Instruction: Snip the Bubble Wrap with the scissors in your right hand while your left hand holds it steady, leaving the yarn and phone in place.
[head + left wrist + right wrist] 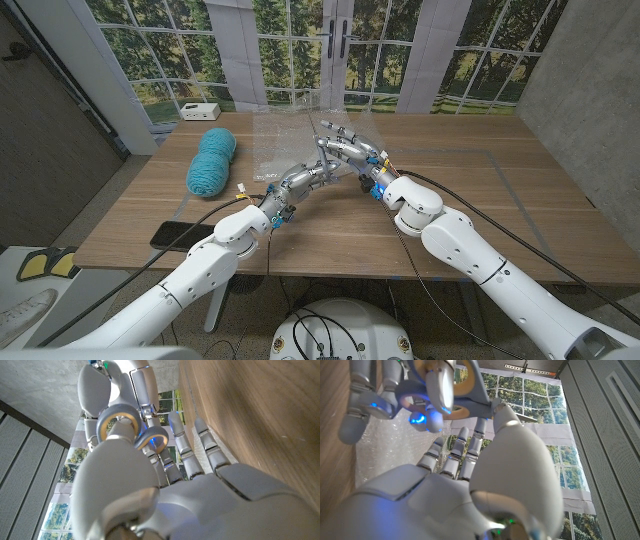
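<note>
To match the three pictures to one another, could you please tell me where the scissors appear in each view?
Head view: the scissors are over the table's middle, where the left hand and right hand meet; small and hard to make out.
Left wrist view: the scissors show their yellow-lined rings just beyond the left hand.
Right wrist view: the scissors are beyond the right hand.
Shared landmark: the wooden table.

1. The windows (300, 45) behind the table (470, 190) are only printed on a hanging sheet; light fills the head view evenly and sharply.
2. Shadows on the wood are soft and faint.
3. The head view's edges bow outward.
4. In both wrist views the near hand shells look blurred, with blue glints.
</note>
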